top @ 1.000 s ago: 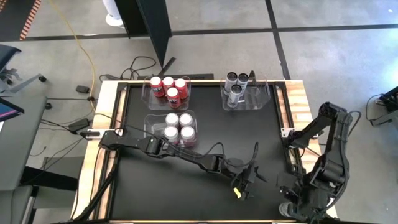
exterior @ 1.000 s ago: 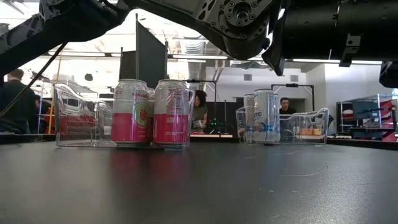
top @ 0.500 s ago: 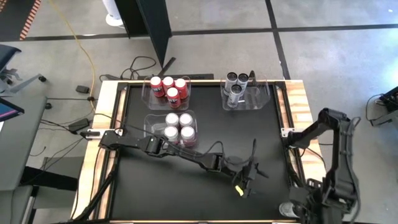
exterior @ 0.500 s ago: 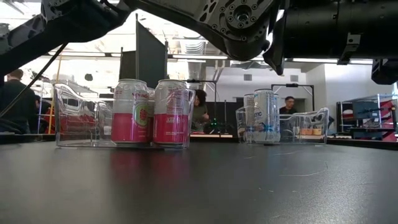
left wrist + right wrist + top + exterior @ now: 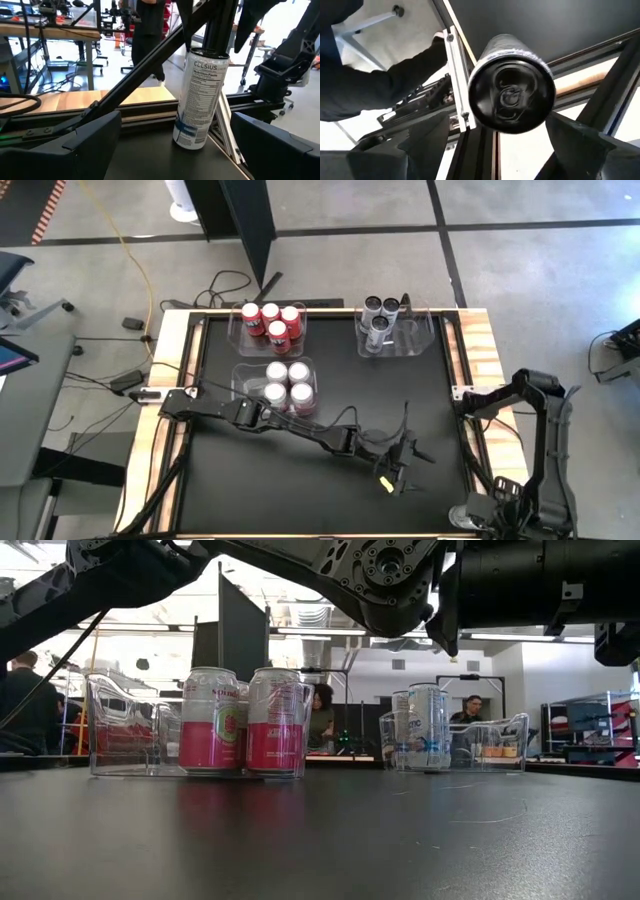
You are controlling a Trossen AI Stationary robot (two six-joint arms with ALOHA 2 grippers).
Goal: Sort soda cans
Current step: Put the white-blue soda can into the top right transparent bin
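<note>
We see a smooth metal cylinder, a silver soda can (image 5: 200, 100), standing upright at the lower right corner of the matte black table (image 5: 350, 395), long axis vertical, its round top up. The right claw (image 5: 497, 135) straddles it with fingers apart. The left claw (image 5: 398, 470) gapes wide nearby.

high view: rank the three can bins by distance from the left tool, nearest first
From the left tool, near the table's front edge:
1. Pink-and-white cans, mid-table bin, left of centre.
2. Silver cans, back-right bin.
3. Red cans, back-left bin.
</note>
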